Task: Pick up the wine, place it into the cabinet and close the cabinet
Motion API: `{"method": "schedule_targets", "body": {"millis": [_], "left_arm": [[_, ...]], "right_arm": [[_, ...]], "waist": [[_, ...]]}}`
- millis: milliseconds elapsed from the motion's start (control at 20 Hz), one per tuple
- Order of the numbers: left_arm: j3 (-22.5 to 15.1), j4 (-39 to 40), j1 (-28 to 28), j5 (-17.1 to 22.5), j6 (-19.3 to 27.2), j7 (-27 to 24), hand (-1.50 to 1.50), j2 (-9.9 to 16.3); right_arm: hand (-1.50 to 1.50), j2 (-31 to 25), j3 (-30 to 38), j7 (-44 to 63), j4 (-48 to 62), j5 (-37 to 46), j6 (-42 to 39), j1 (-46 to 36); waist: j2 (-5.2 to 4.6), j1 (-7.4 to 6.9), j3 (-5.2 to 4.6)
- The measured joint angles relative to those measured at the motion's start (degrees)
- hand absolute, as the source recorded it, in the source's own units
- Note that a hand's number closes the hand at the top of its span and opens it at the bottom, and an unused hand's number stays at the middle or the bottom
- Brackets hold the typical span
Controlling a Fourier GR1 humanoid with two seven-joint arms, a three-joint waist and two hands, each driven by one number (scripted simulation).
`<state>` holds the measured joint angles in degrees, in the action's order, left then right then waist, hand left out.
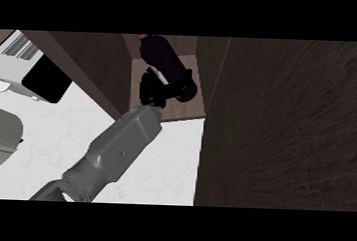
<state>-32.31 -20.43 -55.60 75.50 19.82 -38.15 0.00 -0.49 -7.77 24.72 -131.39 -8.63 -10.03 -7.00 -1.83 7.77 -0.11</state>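
Observation:
The wine bottle is dark with a reddish top and stands inside the open cabinet, over its brown shelf. My left hand is curled round the bottle's lower part, fingers on both sides. Its grey forearm runs in from the lower left. The hand hides the bottle's base, so I cannot tell whether it rests on the shelf. The right hand does not show.
A wide dark wooden cabinet door stands open at the right. Another dark panel borders the opening at the left. A white appliance with a black front sits at the upper left, a grey rounded object at the left edge, on the white counter.

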Motion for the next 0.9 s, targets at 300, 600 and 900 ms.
{"method": "schedule_targets", "body": {"millis": [300, 600, 900], "left_arm": [[-1.25, -1.89, 0.51, 4.67, 1.54, -2.39, -1.50, 0.01], [-2.61, -2.66, -0.01, 8.81, 3.11, -4.96, -1.50, 0.00], [-4.55, -0.81, -1.69, 11.08, 4.83, -5.54, -1.50, 0.01]], "right_arm": [[-1.50, -0.29, 0.29, 0.01, 0.07, -0.37, -0.28, -0.05], [-1.50, -0.47, 0.85, -0.48, 0.35, -0.55, -0.45, -0.02], [-1.50, -0.53, 0.78, -0.54, 0.13, -0.51, -0.51, -0.21]], "waist": [[-0.01, 0.12, 0.00], [0.01, -0.02, 0.02], [-0.07, -0.01, 0.03]]}}
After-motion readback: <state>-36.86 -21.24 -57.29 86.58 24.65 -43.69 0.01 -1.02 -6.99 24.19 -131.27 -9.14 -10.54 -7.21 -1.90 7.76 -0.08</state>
